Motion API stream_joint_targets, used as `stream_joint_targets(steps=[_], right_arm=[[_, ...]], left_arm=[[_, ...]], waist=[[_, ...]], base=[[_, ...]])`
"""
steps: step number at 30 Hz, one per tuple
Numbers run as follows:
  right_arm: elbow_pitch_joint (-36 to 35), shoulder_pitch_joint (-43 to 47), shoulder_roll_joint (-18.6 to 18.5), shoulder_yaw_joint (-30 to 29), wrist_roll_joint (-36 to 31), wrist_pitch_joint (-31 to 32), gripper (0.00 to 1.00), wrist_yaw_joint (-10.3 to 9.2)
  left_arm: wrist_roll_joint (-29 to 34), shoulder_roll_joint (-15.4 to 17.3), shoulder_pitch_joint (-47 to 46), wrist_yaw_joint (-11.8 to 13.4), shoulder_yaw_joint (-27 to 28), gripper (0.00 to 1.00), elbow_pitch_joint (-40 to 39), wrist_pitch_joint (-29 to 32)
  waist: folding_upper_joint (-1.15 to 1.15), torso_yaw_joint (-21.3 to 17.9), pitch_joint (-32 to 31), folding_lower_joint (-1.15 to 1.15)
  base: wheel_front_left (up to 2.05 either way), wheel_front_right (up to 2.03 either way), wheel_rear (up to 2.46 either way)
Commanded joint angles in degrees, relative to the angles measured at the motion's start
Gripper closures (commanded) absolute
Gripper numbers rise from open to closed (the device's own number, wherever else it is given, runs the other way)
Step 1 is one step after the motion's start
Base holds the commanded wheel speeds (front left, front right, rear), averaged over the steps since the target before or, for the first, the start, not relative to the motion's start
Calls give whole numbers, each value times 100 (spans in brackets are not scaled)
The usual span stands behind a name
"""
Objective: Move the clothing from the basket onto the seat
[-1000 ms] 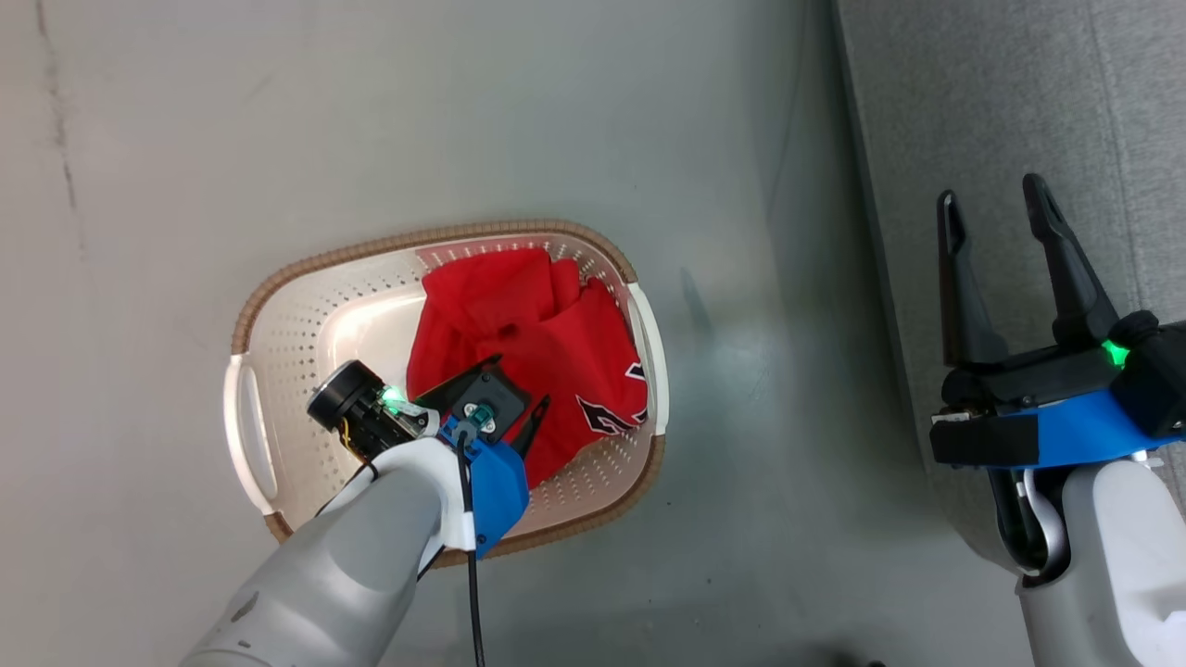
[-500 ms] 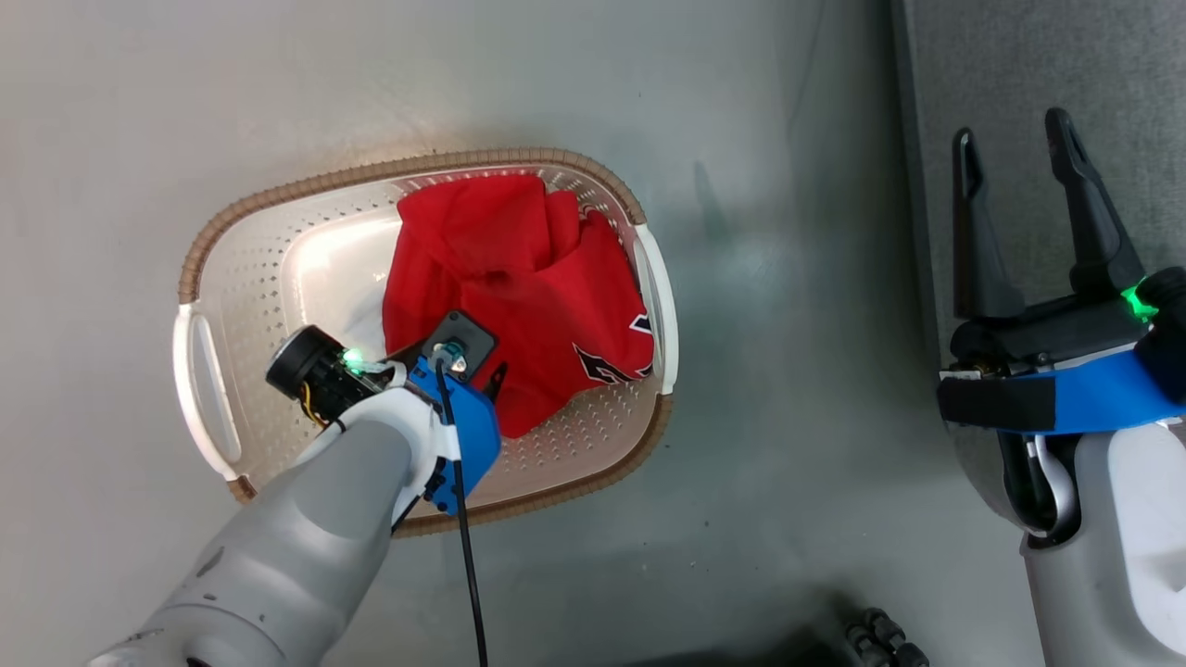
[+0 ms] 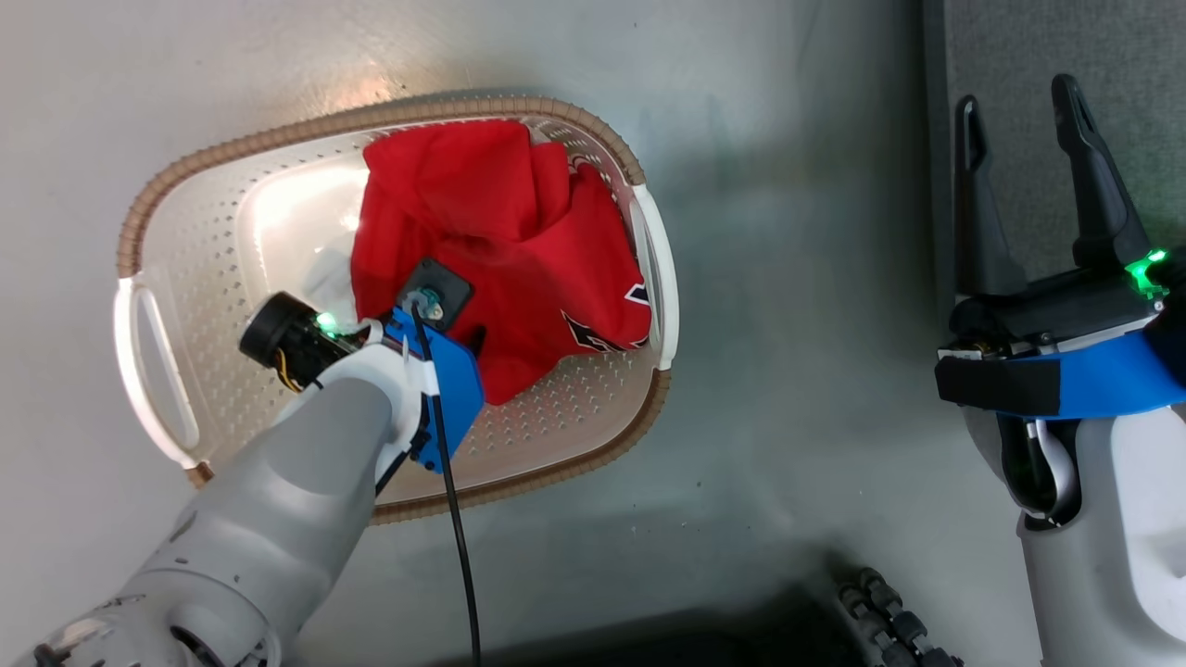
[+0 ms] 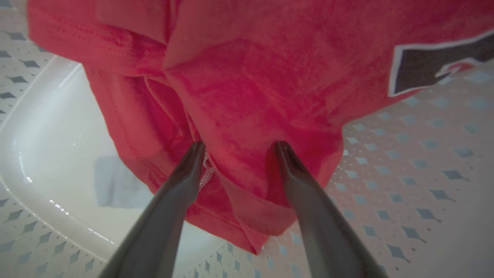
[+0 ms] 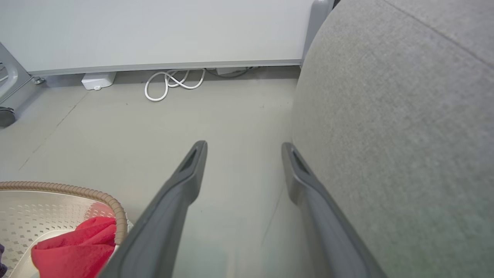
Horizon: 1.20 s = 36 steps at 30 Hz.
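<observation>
The clothing (image 3: 500,222) is a crumpled bright red heap with black-and-white lettering, lying in the right half of the cream perforated basket (image 3: 232,241) on the floor. My left arm reaches down into the basket, and its wrist (image 3: 426,315) covers the fingers in the head view. In the left wrist view my left gripper (image 4: 239,148) is open, both fingertips pressed against the red clothing (image 4: 251,77) with a fold bulging between them, just above the basket (image 4: 405,162) floor. My right gripper (image 3: 1016,93) hangs open and empty at the left edge of the grey seat (image 3: 1140,93). The right wrist view has that gripper (image 5: 243,146) beside the seat (image 5: 405,135).
Bare grey floor (image 3: 788,278) separates the basket from the seat. A coiled white cable (image 5: 173,83) and a small white box (image 5: 98,80) lie by the far wall. A dark ribbed part (image 3: 880,621) pokes in at the head view's bottom edge.
The head camera has shifted, so the basket sits higher and larger. My left gripper has sunk lower onto the clothing, and its fingertips have slipped out of sight under the wrist. The right gripper stays open.
</observation>
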Motion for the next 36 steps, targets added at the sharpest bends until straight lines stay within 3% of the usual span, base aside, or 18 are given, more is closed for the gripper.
stream_joint_targets(steps=[1,14,17,36], right_arm=[[-30,-109,17,11,11,-22,0,1],[-47,-139,90,22,54,-20,0,0],[-44,-136,96,11,47,-12,0,0],[62,-105,64,-2,12,-15,0,1]], left_arm=[[-30,40,-159,-5,-45,0,37,31],[-37,64,-323,-5,-173,0,160,55],[19,73,-359,-5,-195,100,162,36],[32,-74,-125,-6,-243,100,-266,-94]], waist=[[0,-47,116,0],[0,-186,365,0],[0,-193,384,0],[0,-3,1,0]], base=[[0,0,0],[0,0,0],[0,0,0],[0,0,0]])
